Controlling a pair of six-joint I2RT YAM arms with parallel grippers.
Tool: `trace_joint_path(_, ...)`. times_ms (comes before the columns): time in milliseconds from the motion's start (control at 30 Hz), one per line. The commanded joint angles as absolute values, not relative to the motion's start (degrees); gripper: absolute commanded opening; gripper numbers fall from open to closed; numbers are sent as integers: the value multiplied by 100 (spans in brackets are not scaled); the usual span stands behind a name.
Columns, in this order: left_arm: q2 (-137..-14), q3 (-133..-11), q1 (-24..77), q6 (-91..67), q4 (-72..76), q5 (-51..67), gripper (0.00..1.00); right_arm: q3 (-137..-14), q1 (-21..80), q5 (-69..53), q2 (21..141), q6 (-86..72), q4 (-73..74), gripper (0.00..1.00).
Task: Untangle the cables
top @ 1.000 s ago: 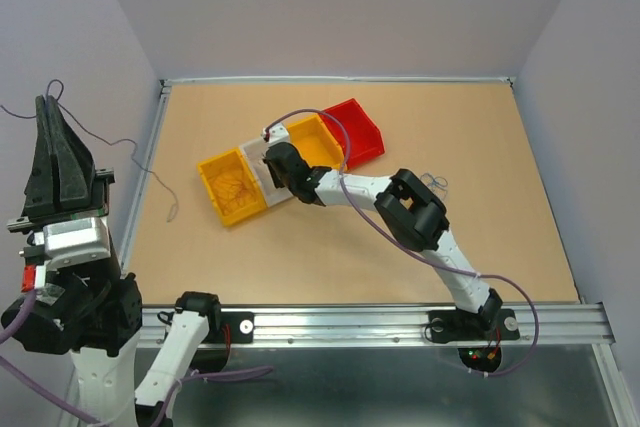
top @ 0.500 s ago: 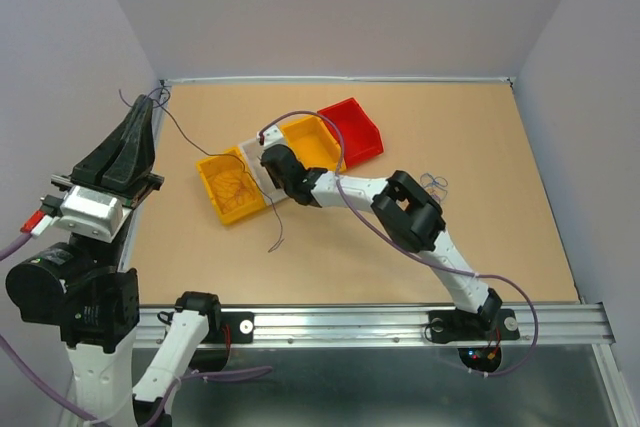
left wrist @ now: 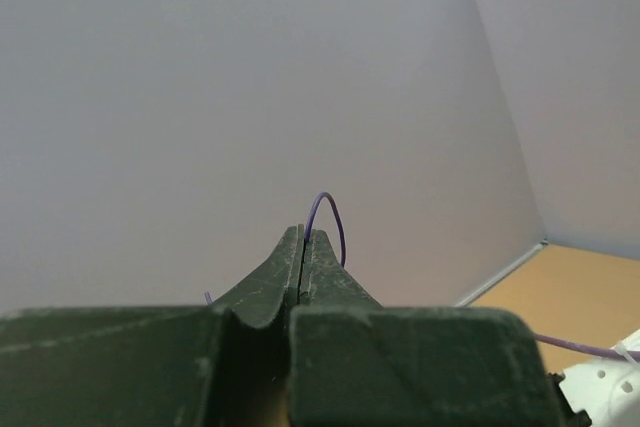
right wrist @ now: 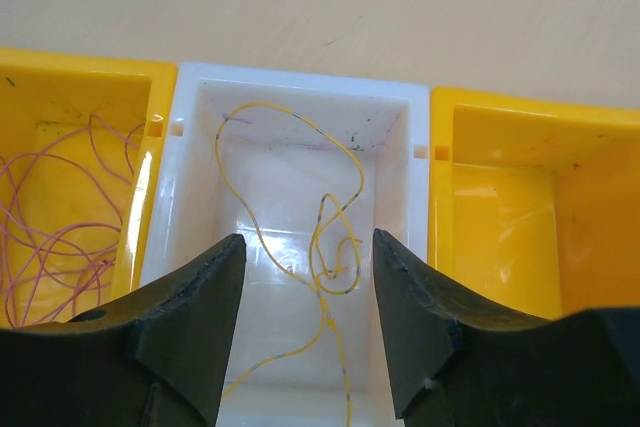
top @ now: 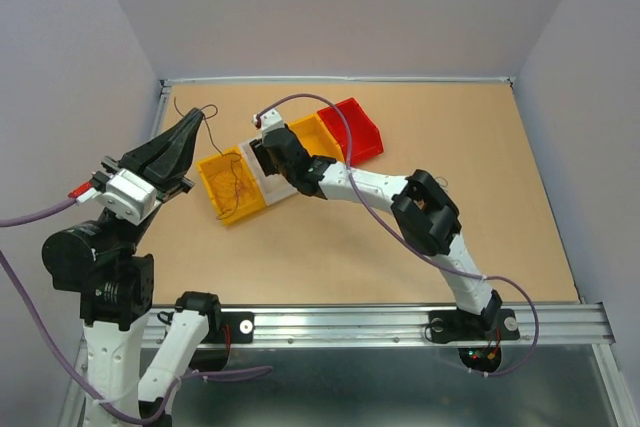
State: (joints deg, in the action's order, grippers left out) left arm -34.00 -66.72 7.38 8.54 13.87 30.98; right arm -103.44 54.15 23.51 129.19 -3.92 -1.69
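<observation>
Nearest me, the left gripper (left wrist: 303,247) is raised off the table's left side. Its jaws are pressed together on a hair-thin blue-purple wire (left wrist: 335,222) that loops out past the tips. From above, its loose length seems to trail down towards the yellow plastic bin (right wrist: 90,62), where a wad of thin pinkish-orange wires (right wrist: 60,217) lies.

Next along, the right gripper (right wrist: 308,247) hangs over the white plastic bin (right wrist: 300,77) with its jaws apart and nothing between them. A single yellow-orange wire (right wrist: 338,269) lies curled on that bin's floor, kinked into a small knot-like loop.

Beyond sit a second yellow bin (right wrist: 520,107), bare as far as I can see, and a red plastic bin (top: 355,127).

I judge these wires almost weightless, limp yet springy, quick to slip out of a pinch and to snag on each other. I would take one at a free end or a clear run, well away from the kink, and pull slowly.
</observation>
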Motion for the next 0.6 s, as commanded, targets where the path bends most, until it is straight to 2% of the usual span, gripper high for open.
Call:
trace_joint_path(0, -3252, -6365, 721, 581, 2100, 3515, 0, -10644, 5476, 2311, 12446, -159, -316, 60)
trace_joint_path(100, -3243, -6145, 721, 344, 2355, 3770, 0, -10355, 5458, 2295, 11982, -123, -334, 63)
trace_joint_path(167, -3261, -6074, 721, 176, 2513, 3972, 0, -9680, 5432, 2110, 11621, -79, -439, 66)
trace_joint_path(300, -3331, -5758, 721, -394, 2943, 4577, 0, -7922, 5432, 1802, 10321, 123, -1525, 89)
trace_joint_path(367, -3418, -5574, 729, -710, 3206, 4806, 0, -6949, 5423, 2011, 9524, 97, -1949, 95)
trace_joint_path(567, -3849, -5089, 861, -766, 3823, 5326, 0, -5346, 5396, 2127, 7729, 18, -2329, 97)
